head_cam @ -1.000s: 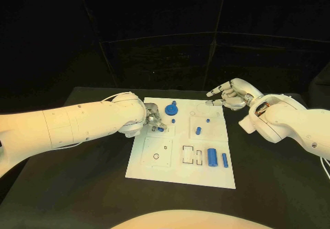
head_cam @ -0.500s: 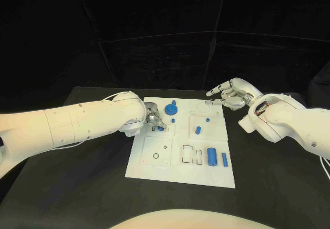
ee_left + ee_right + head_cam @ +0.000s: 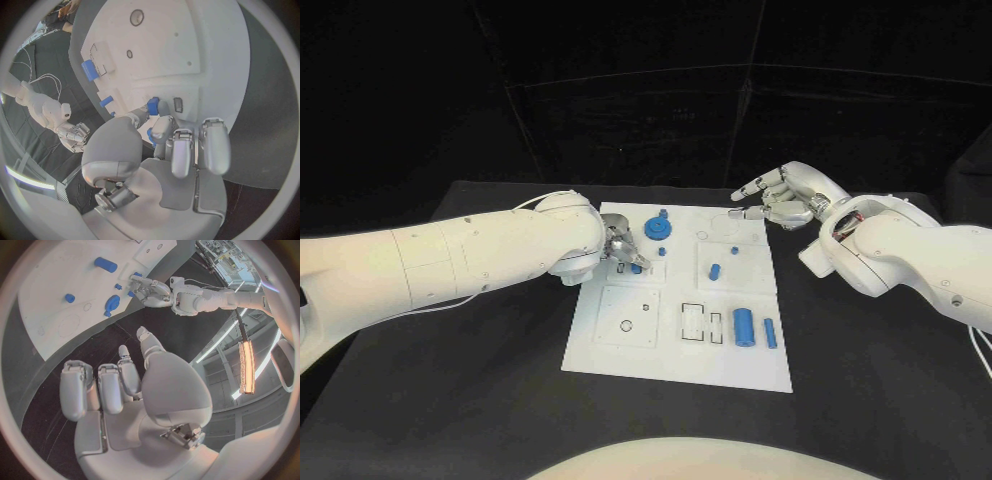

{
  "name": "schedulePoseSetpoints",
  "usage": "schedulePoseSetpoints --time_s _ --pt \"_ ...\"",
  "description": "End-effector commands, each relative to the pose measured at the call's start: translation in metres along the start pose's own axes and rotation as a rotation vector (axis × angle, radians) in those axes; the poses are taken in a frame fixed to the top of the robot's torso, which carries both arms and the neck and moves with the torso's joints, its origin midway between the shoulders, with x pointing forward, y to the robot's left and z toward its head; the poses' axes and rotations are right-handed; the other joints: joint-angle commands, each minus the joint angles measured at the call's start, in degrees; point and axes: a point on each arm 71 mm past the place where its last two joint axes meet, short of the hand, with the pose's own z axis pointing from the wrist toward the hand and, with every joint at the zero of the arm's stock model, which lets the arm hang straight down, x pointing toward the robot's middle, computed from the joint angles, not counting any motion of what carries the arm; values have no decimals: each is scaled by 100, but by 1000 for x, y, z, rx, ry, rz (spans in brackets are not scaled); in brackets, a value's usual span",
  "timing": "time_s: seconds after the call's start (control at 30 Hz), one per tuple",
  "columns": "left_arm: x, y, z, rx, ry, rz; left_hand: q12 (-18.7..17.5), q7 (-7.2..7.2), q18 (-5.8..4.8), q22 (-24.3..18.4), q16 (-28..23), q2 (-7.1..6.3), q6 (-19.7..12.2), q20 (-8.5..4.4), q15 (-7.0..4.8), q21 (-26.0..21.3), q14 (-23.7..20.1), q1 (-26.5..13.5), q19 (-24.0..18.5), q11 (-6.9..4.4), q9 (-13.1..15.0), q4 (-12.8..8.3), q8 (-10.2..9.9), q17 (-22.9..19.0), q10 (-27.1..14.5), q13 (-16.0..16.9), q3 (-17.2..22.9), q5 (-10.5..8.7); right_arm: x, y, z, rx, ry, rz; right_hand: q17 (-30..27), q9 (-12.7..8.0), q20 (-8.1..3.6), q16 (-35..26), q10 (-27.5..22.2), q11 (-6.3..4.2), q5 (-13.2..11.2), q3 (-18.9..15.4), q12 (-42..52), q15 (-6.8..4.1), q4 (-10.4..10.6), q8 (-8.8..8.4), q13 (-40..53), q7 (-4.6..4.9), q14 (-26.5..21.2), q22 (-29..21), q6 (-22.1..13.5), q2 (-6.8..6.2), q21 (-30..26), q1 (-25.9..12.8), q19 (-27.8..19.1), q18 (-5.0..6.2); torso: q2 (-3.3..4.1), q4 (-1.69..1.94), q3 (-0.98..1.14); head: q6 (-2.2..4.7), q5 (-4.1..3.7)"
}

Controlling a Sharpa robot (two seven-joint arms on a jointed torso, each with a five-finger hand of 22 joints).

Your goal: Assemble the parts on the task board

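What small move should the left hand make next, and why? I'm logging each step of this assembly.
Probably ease the small blue part down into the task board. The left hand pinches it in its fingers just over the board's left side, while the right hand hovers empty at the far corner.

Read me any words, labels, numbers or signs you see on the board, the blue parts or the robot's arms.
None: no readable text stands anywhere in these pictures.
The white task board bears only black outlines of slots and holes, no letters or numbers.
The blue parts are plain, with no markings.
The left hand and right hand and their white arms carry no label that can be read.
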Motion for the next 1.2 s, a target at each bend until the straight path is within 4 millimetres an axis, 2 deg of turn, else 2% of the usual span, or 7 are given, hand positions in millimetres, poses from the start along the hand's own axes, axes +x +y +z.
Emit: schedulePoseSetpoints --time_s 0.03,0.2,0.5,0.77,1.03,1.07,1.2 --pt "1 1 0 -16 12 2 4 23 -114 16 18 -19 39 -13 -34 40 604 -109 53 -9 21 24 51 1509 25 -11 -113 4 0 2 0 -8 8 5 78 1 -18 -12 -40 -7 -16 -28 -38 -44 -3 26 249 -7 289 82 31 9 -36 -49 -38 87 -1 7 0 -3 -2" --pt "1 1 1 -20 6 -2 0 24 -117 32 18 -121 51 -20 -39 47 604 -280 60 -10 62 114 95 1509 23 -26 -404 4 0 2 0 -7 8 5 67 1 -18 -18 -48 -7 -15 -29 -50 -44 -2 26 239 -8 286 76 31 11 -38 -49 -41 88 -1 11 -1 -5 -7" --pt "0 1 1 -20 -3 -7 6 7 -118 42 18 -108 23 -31 -52 46 604 -409 63 -24 109 277 124 1509 19 -34 -939 4 0 1 0 -5 9 4 36 2 -19 -39 -68 -8 -27 -56 -79 -45 12 28 214 -9 279 44 31 11 -56 -65 -56 95 -4 3 -1 -1 -6" --pt "-1 0 1 -9 -18 -18 17 -9 -119 52 18 -152 10 -48 -68 44 604 -466 66 -38 136 437 134 1509 18 -33 -1470 -4 0 1 0 -3 9 6 15 2 -20 -62 -72 -8 -183 -174 -88 -46 84 35 201 -12 275 15 27 29 -77 -130 -67 101 -2 8 -3 -13 -13" --pt "-2 1 -1 2 -33 -29 21 -20 -117 46 18 -148 8 -62 -80 37 604 -459 63 -49 149 527 138 1509 20 -29 -1700 -6 -1 0 1 -1 10 6 11 2 -20 -67 -72 -8 -186 -203 -89 -46 108 37 199 -11 274 2 25 38 -85 -151 -72 103 -6 3 -2 -13 -14" --pt "-2 1 -1 2 -32 -29 30 -26 -119 55 18 -93 6 -70 -86 39 604 -384 68 -55 160 586 140 1509 24 -20 -1859 -5 -1 0 1 -1 10 6 11 2 -20 -67 -72 -8 -186 -203 -89 -46 108 37 199 -11 274 2 25 38 -85 -151 -72 103 -6 3 0 -14 -13" --pt "-2 2 -2 1 -31 -28 30 -28 -120 59 18 -44 5 -74 -88 39 604 -311 69 -58 166 608 141 1509 24 -21 -1946 -4 0 0 1 1 11 6 11 2 -20 -67 -72 -8 -186 -203 -89 -46 108 37 199 -11 274 2 25 38 -85 -151 -72 103 -3 7 0 -20 -16"
